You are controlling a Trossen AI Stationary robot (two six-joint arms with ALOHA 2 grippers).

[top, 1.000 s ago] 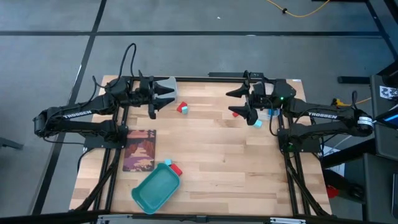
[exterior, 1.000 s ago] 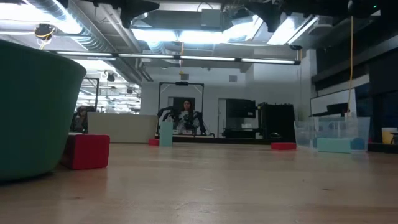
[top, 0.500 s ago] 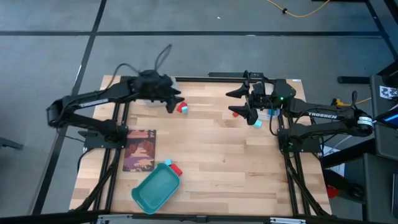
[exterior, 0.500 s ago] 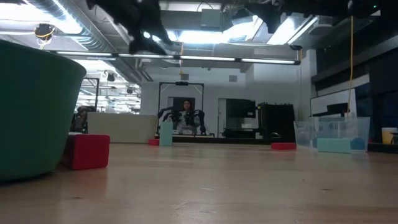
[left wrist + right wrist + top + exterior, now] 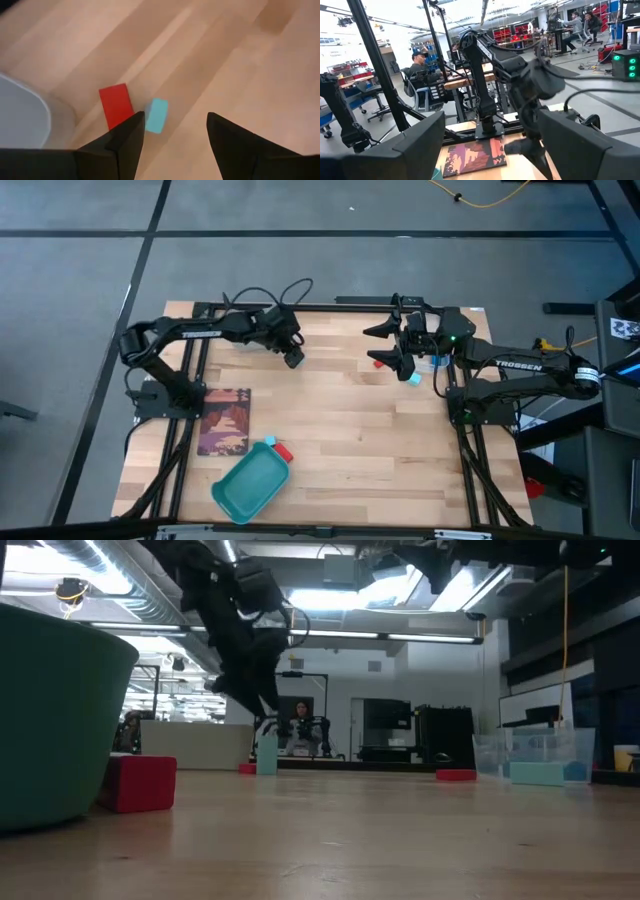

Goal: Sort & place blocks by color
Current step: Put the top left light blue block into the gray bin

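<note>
The left gripper (image 5: 293, 358) hangs over the worktop (image 5: 340, 430) at about 11 o'clock from its centre, fingers partly open. Its wrist view looks down on a red block (image 5: 116, 105) and a cyan block (image 5: 156, 115) lying just beside each other on the wood, close ahead of the open fingers (image 5: 122, 145), nearer to one of them. A pale curved edge beside the red block may be a bin (image 5: 22, 120), though too little shows to be sure. In the low view the left gripper (image 5: 262, 705) hangs above the cyan block (image 5: 266, 754), apart from it.

The right gripper (image 5: 385, 346) hovers at about 1 o'clock, fingers spread, empty. A red block (image 5: 381, 363) lies at its tip and a cyan block (image 5: 414, 378) just beyond, toward 3 o'clock.

At about 7 o'clock sits a teal tray (image 5: 248, 488), with a cyan block (image 5: 269, 443) and a red block (image 5: 283, 452) against its far rim. A dark printed card (image 5: 224, 421) lies at 9 o'clock.

In the right wrist view the left arm (image 5: 520, 85) crosses the frame, and a seated person (image 5: 422, 62) shows in the room behind.
</note>
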